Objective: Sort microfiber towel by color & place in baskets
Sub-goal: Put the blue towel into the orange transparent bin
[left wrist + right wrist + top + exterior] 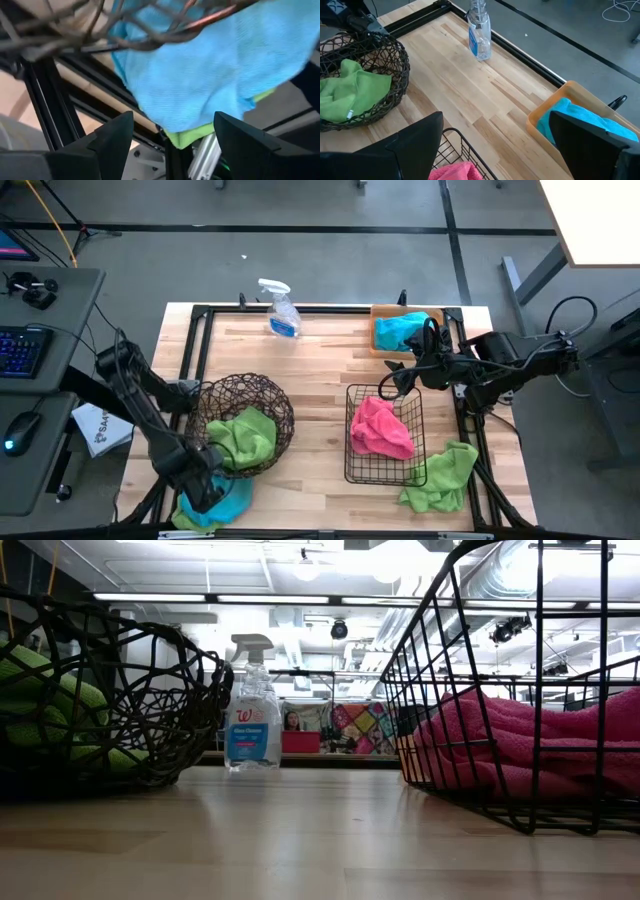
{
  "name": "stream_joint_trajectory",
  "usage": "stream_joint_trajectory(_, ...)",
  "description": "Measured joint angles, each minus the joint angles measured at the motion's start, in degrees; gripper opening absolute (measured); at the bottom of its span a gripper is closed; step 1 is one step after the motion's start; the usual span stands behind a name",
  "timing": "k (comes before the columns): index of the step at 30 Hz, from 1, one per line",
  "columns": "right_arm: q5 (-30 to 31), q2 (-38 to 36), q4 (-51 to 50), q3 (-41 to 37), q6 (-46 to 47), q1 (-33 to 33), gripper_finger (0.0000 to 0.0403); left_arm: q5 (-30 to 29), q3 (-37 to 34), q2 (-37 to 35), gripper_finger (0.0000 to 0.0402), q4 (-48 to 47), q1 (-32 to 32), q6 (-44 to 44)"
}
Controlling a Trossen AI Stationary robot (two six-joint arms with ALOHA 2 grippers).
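— Which arm takes the blue towel [232,502] at the lower left of the frame, by the woven bowl [245,423]?

— The left pincer [207,492]: it hovers right over it, fingers apart. The right pincer [392,385], also apart, waits upper right.

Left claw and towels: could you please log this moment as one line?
left claw open over blue towel | right claw open above black basket | green towel loose
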Motion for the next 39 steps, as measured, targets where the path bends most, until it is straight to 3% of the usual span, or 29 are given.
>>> stream_joint_trajectory(10,0.0,0.0,-0.67,-0.01,0.0,-0.01,0.036,2.18,0.0,5.16,0.0261,2.14,-1.06,-1.2)
stream_joint_trajectory(23,0.0,0.0,-0.85,-0.01,-0.02,0.01,0.036,3.01,-0.02,11.74,0.0256,5.44,-1.09,5.73)
stream_joint_trajectory(26,0.0,0.0,-0.85,-0.01,-0.02,0.01,0.036,3.01,-0.02,11.28,0.0212,5.46,-1.09,7.27)
stream_joint_trajectory(31,0.0,0.0,-0.84,-0.01,-0.01,0.01,0.036,3.04,-0.04,6.22,0.0033,5.2,-1.09,7.09)
stream_joint_trajectory(39,0.0,0.0,-0.85,-0.01,-0.1,0.01,0.036,3.74,-0.04,-13.12,0.0003,12.11,0.48,10.03)
